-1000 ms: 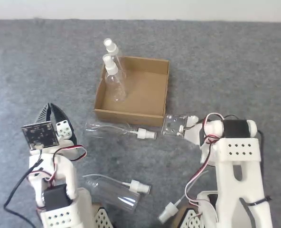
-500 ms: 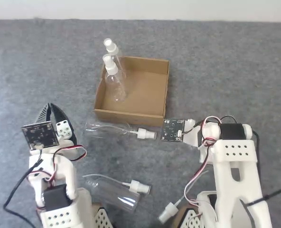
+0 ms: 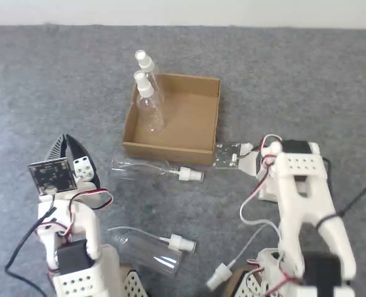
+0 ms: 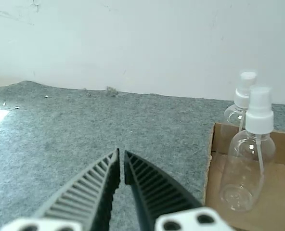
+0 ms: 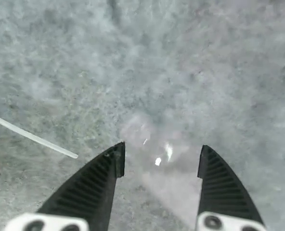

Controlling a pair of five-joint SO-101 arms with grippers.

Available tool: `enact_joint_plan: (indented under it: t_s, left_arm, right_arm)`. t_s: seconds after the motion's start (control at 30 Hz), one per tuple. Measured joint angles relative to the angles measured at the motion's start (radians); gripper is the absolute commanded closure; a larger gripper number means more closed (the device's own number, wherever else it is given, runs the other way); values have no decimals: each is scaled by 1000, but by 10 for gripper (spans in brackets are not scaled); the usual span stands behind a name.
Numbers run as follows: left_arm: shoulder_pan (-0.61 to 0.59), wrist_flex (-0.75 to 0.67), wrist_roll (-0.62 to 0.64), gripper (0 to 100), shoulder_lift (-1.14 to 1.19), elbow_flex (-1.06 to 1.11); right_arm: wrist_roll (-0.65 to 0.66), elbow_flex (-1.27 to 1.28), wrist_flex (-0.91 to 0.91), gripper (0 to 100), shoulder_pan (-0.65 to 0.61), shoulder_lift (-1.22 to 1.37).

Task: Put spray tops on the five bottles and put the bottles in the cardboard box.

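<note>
1. Cardboard box sits mid-table on grey carpet. One upright bottle stands inside at its left, and a second bottle stands just beyond it.
2. A lying bottle stretches along the box's near wall. Another bottle and a loose spray top lie nearer.
3. The left gripper is all but closed and empty. The right gripper is spread wide over carpet, clasping nothing.
4. Since a second ago the right arm has swung farther, toward the box's near-right corner.

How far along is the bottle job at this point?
Done: one capped bottle stands in the cardboard box, a second capped bottle at its far left corner. In hand: nothing; the right gripper is open, the left gripper shut and empty. Left: one bottle lies before the box, another bottle nearer the arms, plus a loose spray top.
</note>
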Motion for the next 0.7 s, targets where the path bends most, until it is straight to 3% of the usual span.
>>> enact_joint_plan:
  t_s: [0.43, 0.63, 0.7]
  left_arm:
    - [0, 0, 0, 987, 0, 0]
    - [0, 0, 0, 987, 0, 0]
    - [0, 0, 0, 987, 0, 0]
  right_arm:
    - [-3, -78, -28, 800, 43, 203]
    - [-109, -115, -29, 793, 43, 189]
    - [-123, -118, -29, 747, 44, 161]
